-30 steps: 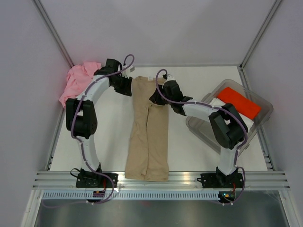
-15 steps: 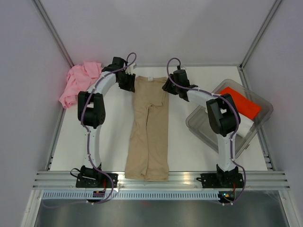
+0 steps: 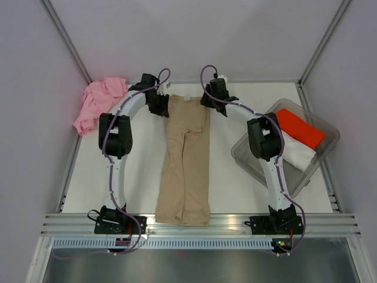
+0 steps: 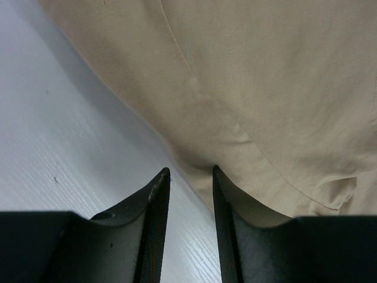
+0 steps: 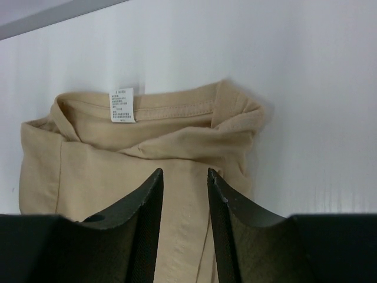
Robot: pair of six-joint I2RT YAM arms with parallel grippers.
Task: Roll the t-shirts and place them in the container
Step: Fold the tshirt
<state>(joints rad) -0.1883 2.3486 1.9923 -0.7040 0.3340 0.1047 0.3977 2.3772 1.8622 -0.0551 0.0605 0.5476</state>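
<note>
Your right wrist view, unlike the left, shows the neck label (image 5: pixel 122 106) of the tan t-shirt (image 5: pixel 147 150), folded long; left pincer (image 4: pixel 189 172) and right pincer (image 5: pixel 184 173) slightly apart.

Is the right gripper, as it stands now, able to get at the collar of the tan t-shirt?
Probably yes. The right gripper hangs open over the tan t-shirt; its collar lies just ahead, with nothing in between.

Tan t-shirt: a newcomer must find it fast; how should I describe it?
On the white table, look down the middle. The tan t-shirt lies there folded in a long narrow strip. Unlike the crumpled pink t-shirt far left, it alone lies flat.
</note>
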